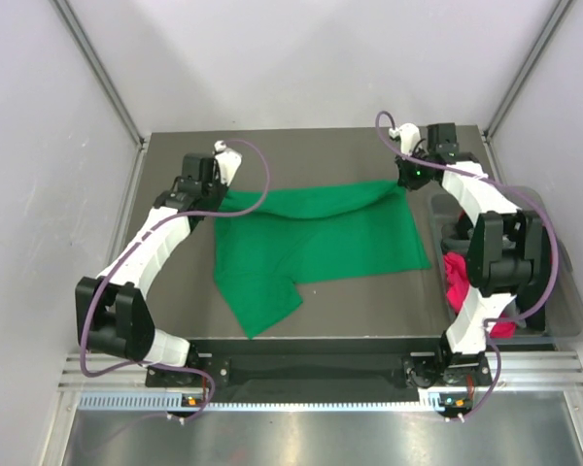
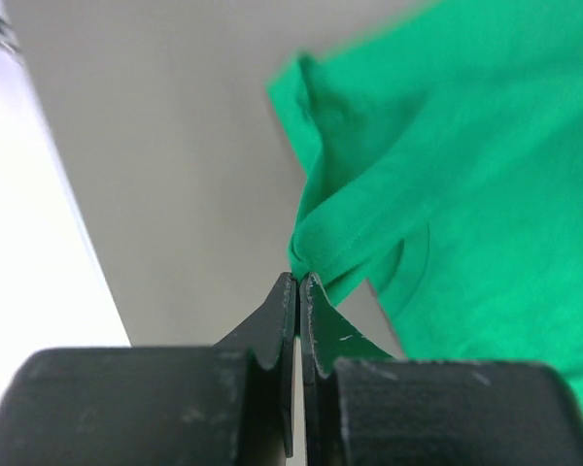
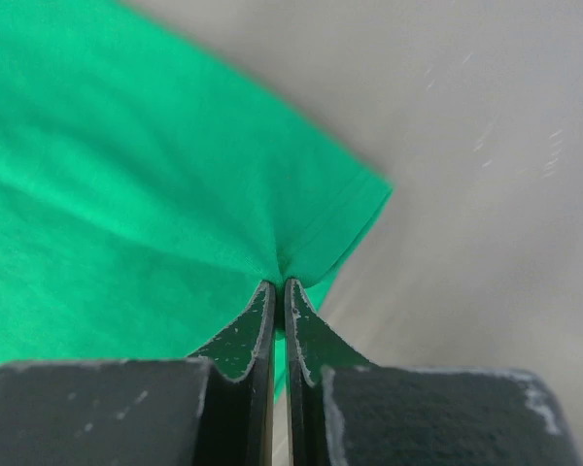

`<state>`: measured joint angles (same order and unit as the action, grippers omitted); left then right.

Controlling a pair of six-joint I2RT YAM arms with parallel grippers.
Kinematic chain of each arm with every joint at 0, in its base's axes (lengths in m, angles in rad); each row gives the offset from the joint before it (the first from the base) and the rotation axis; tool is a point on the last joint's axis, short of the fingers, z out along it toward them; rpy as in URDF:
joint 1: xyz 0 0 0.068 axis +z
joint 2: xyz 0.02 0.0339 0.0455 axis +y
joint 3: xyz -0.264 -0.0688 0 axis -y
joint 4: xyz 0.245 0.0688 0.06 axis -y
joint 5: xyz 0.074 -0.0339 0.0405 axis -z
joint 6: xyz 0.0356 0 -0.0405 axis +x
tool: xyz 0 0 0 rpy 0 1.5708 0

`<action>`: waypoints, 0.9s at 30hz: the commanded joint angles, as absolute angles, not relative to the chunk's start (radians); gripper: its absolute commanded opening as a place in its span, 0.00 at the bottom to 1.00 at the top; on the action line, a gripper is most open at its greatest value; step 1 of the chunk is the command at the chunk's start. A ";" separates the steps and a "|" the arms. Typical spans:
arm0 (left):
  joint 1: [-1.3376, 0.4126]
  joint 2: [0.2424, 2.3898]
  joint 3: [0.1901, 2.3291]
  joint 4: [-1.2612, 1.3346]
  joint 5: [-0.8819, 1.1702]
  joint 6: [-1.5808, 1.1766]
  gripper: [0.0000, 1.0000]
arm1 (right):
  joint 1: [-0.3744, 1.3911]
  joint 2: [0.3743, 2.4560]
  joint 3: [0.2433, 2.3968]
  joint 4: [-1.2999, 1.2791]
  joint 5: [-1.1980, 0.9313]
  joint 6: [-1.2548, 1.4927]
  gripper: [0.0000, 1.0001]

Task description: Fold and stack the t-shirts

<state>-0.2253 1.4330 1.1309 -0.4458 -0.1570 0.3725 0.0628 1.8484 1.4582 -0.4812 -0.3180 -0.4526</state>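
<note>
My left pincer (image 2: 298, 282) is clenched on a bunched fold at the edge of the green shirt (image 1: 316, 243); the jaws meet with only cloth between them. My right pincer (image 3: 280, 285) is clenched too, nipping the hemmed edge of the same shirt just beside a corner.

From above, both grips sit at the shirt's far edge, left one at the far-left corner, right one at the far-right corner. The far edge runs between them with a shallow sag and a soft fold near the right end. The rest of the shirt lies spread on the tabletop (image 1: 369, 309), its right edge fairly straight, its near edge uneven, with one flap reaching toward the near-left.

I see bare tabletop along the near side in front of the flap, a strip to the left of the shirt, and a narrow band behind my pincers at the far edge. The walls (image 1: 49, 194) close in on both sides.

Off the right edge sits a bin (image 1: 564, 325) with a pink shirt (image 1: 459, 277) in it, partly hidden by my right arm.
</note>
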 commanded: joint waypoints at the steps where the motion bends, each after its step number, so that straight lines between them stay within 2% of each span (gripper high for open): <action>1: -0.227 1.379 1.227 -0.367 -0.146 0.310 0.00 | 0.061 1.769 1.546 -0.486 -0.353 -0.428 0.00; 10: -0.227 1.261 1.322 -0.457 -0.094 0.293 0.00 | 0.061 1.580 1.517 -0.500 -0.368 -0.414 0.00; 18: -0.227 1.100 1.416 -0.514 -0.207 0.414 0.00 | 0.060 1.366 1.506 -0.578 -0.370 -0.416 0.00; 27: -0.227 1.080 1.367 -0.520 -0.121 0.384 0.00 | 0.060 1.327 1.448 -0.586 -0.345 -0.408 0.00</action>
<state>-0.2253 1.0405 1.3846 -0.5068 -0.1669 0.3943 0.0631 1.3205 1.4788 -0.5884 -0.3611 -0.4179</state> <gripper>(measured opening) 0.021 0.013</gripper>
